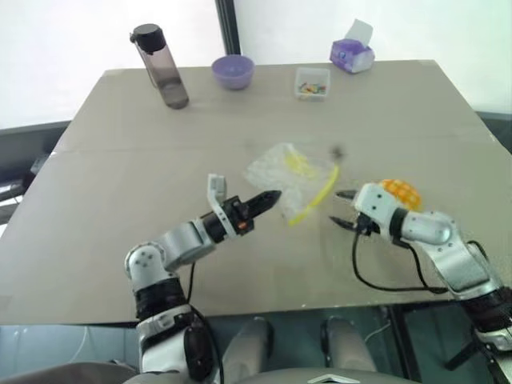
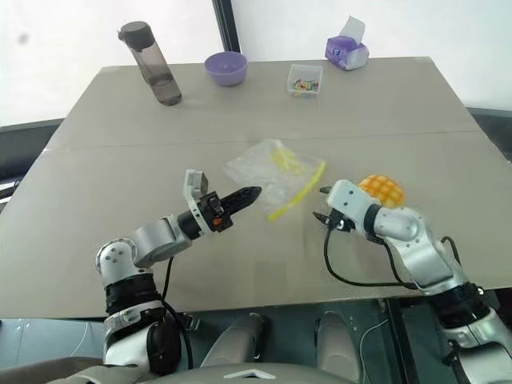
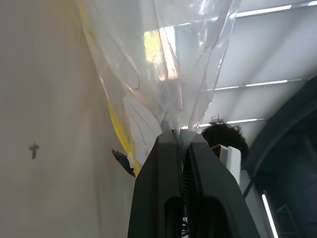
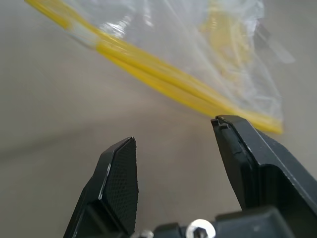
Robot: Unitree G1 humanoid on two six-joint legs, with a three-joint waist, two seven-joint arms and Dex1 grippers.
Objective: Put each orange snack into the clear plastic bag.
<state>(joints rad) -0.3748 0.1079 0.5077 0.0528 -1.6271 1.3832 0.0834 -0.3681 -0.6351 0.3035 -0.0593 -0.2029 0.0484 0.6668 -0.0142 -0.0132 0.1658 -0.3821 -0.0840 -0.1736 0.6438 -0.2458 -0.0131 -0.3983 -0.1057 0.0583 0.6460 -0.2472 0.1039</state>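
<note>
The clear plastic bag (image 1: 290, 178), crinkly with a yellow seal strip (image 1: 315, 197), hangs lifted just above the table's middle. My left gripper (image 1: 270, 198) is shut on the bag's near-left edge; in the left wrist view the film (image 3: 163, 64) rises out of the closed fingers (image 3: 181, 148). My right gripper (image 1: 345, 210) stands open just right of the seal strip, empty, its fingers (image 4: 119, 173) pointing at the strip (image 4: 168, 74). The orange snack (image 1: 402, 192), a domed bun with a grid top, lies on the table right behind the right wrist.
Along the table's far edge stand a dark bottle (image 1: 160, 66), a purple bowl (image 1: 233, 71), a small clear box of colourful bits (image 1: 312, 83) and a purple tissue box (image 1: 353, 54). The table's front edge (image 1: 240, 314) runs close below both arms.
</note>
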